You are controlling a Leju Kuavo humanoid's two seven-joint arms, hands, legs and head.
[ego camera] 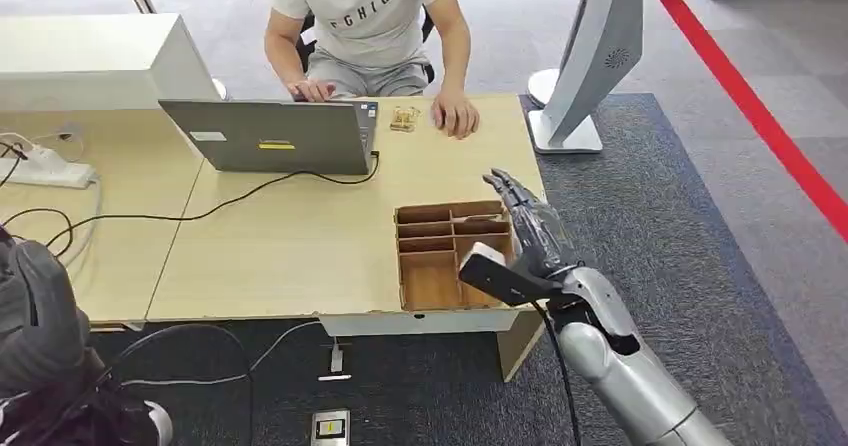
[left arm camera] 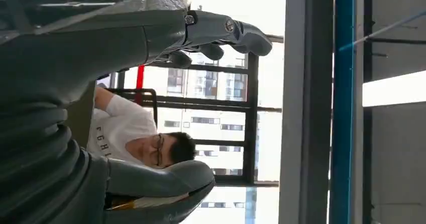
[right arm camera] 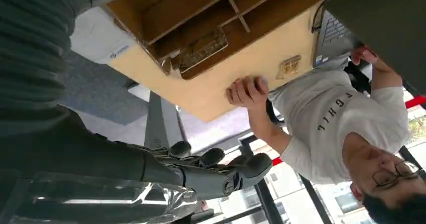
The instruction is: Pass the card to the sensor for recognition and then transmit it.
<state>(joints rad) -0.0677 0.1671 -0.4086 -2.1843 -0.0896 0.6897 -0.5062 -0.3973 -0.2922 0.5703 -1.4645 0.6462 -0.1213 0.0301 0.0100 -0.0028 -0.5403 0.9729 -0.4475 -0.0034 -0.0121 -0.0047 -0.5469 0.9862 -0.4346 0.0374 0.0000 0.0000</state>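
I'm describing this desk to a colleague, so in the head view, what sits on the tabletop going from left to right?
White power strip → grey laptop → small wooden piece → person's hand → the robot's right hand over the wooden divided tray.
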